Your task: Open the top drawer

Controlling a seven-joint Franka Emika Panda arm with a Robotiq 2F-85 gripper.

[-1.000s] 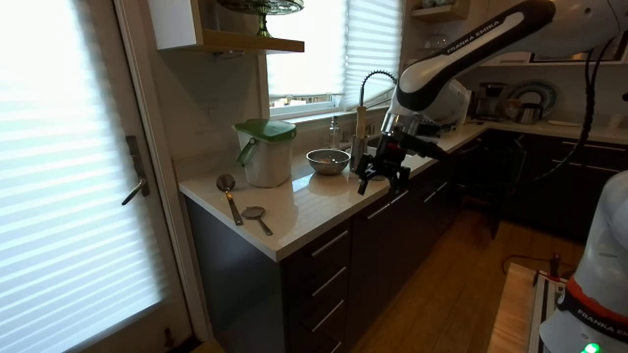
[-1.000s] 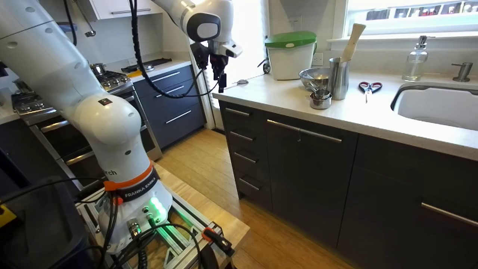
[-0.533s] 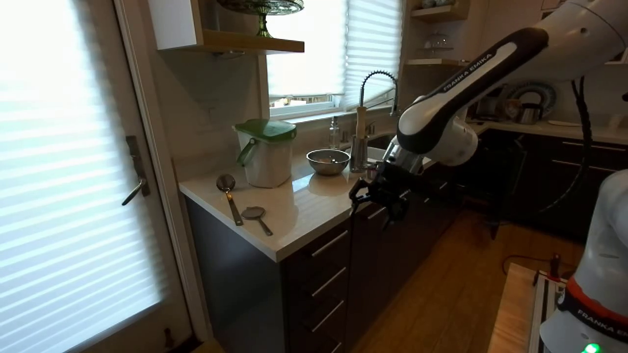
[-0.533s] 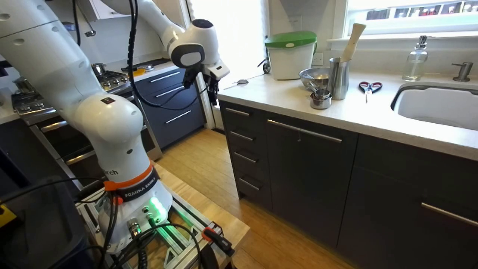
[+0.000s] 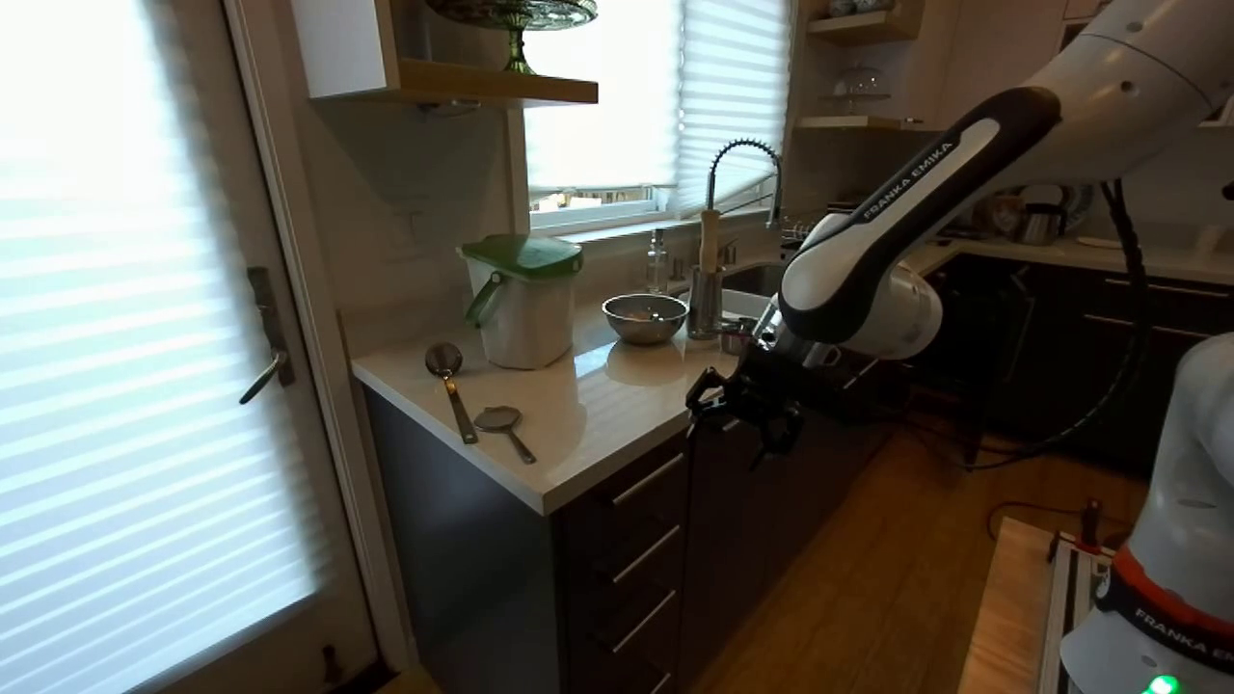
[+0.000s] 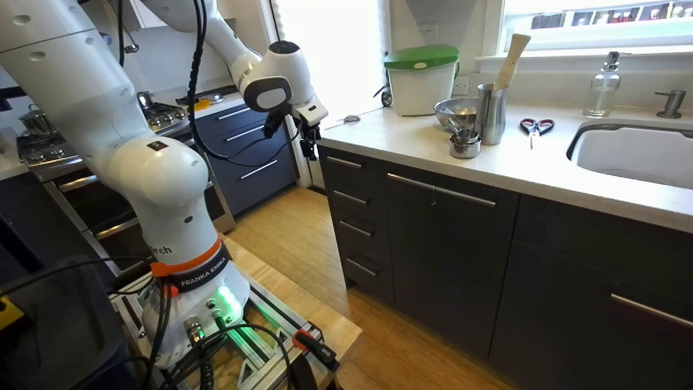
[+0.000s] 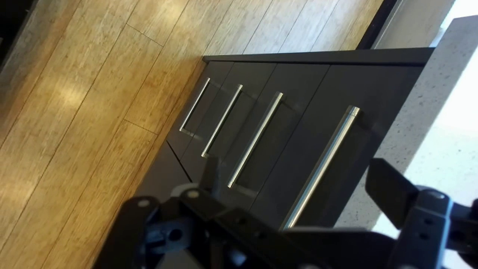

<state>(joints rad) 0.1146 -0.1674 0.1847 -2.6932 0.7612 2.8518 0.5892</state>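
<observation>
- The top drawer (image 7: 317, 127) sits directly under the edge of the table (image 6: 379, 127), dark-fronted, closed and flush with what lies below it.
- The tool (image 7: 293, 170) is in front of the top drawer, its fingers (image 7: 390, 190) spread wide apart; how near they are to the slim metal handle (image 7: 323, 164) (partly hidden behind the tool in the wrist view) I cannot tell.
- Below the top drawer are three more drawers (image 7: 233, 121), each with its own bar (image 7: 222, 119).
- Just beside the top drawer, a cabinet front (image 6: 449, 260) carries a longer bar (image 6: 460, 195).
- Above the top drawer and set back, a small strainer (image 5: 498, 417) lies on the table and a white bin (image 5: 528, 323) with a green lid (image 5: 521, 253) stands upright.
- Farther along from the top drawer come a metal bowl (image 5: 644, 323), measuring cups (image 6: 464, 147), an upright steel cup (image 6: 491, 122) with a wooden handle (image 6: 511, 62) sticking out, scissors (image 6: 535, 131) and the sink (image 6: 644, 149).
</observation>
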